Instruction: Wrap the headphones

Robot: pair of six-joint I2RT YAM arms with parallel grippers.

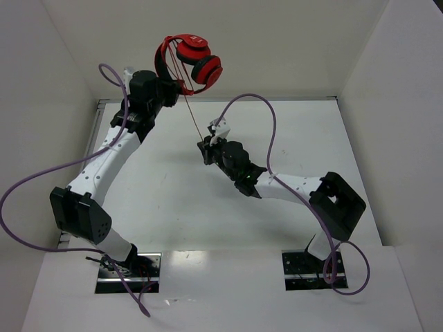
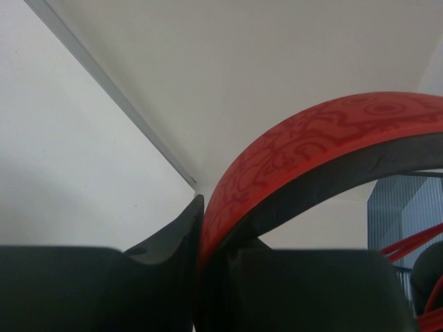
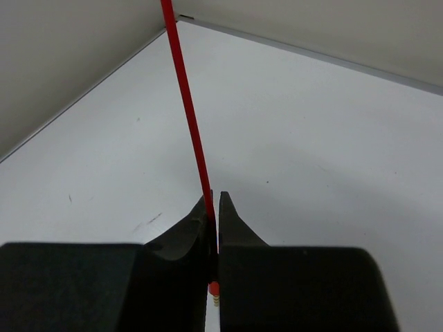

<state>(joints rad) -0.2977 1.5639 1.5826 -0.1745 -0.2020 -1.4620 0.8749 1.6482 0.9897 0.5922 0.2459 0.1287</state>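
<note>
I count one pair of headphones [image 1: 190, 59] with two round red ear cups [image 1: 207, 70], one thin red cord [image 1: 194, 121], my two claws, and two purple cables [image 1: 250, 95] looping off my arms. My left claw [image 2: 201, 228] is narrowed down onto the headband [image 2: 311, 149]: the patterned red band with its black lining is pinched between both fingers and arches away toward 2 o'clock in that wrist view. From above, this holds the headphones off the table [image 1: 173, 200] at about 12 o'clock, before the back wall, with the cups hanging on the 3 o'clock side of the left claw [image 1: 169, 90]. The cord runs taut from the cups toward 5 o'clock to my right claw [image 1: 205, 149], which sits near the middle of the table. That right claw [image 3: 213, 207] is almost fully closed, its two fingertips squeezing the cord [image 3: 185, 104], which rises straight toward 12 o'clock in its own camera; a short ringed tip [image 3: 214, 296] pokes out behind the fingers.
</note>
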